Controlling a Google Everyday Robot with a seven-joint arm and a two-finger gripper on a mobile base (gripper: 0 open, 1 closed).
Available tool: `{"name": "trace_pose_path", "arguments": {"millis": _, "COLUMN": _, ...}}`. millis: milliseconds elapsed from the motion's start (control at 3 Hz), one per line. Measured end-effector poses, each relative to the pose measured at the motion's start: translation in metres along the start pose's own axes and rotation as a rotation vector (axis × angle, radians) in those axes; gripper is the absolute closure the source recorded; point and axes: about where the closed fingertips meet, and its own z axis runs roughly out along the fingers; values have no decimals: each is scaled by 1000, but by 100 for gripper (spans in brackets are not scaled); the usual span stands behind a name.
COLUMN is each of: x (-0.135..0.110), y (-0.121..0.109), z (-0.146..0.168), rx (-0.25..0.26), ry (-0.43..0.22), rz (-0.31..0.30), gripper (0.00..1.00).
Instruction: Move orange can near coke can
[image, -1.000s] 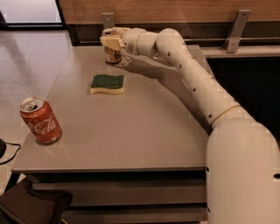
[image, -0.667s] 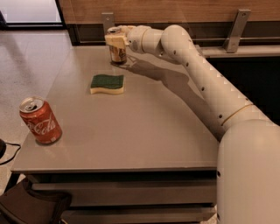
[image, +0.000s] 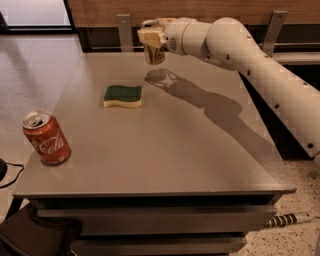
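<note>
Golden-orange metal showed below the gripper (image: 151, 40), whose two fingers were pinched on the upper part of the orange can (image: 155, 56), and the can hung clear of the grey table (image: 165, 165) over its far edge. A second before, that same can had sat lower and further along the far edge, seemingly resting on the surface with the claw closing round it. Now it was off the table and carried a little sideways, and its dark shadow (image: 161, 77) lay on the tabletop apart from it, which told that it was in the air. The green sponge (image: 123, 96) had not stirred, lying between the far edge and the near corner. The coke can (image: 46, 138) stood upright where it was, at the near corner, well apart from the lifted can. By my reckoning the grasp and the lift were done and the carry had barely begun; nearly the whole way across the table was left. The course toward the red can looked likely to pass over or beside the sponge, so height would need keeping. The set-down would want to be close to the coke can without knocking it.
</note>
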Motion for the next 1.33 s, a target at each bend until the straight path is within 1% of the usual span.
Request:
{"name": "trace_pose_path", "arguments": {"millis": 333, "x": -19, "y": 16, "z": -47, "rx": 35, "ry": -42, "rz": 14, "gripper": 100}}
{"name": "trace_pose_path", "arguments": {"millis": 667, "x": -30, "y": 45, "z": -92, "rx": 48, "ry": -107, "rz": 29, "gripper": 100}}
{"name": "trace_pose_path", "arguments": {"millis": 1000, "x": -38, "y": 85, "z": -109, "rx": 39, "ry": -134, "rz": 26, "gripper": 100}}
{"name": "trace_pose_path", "arguments": {"millis": 1333, "x": -29, "y": 148, "z": -108, "rx": 1, "ry": -140, "rz": 30, "gripper": 100}}
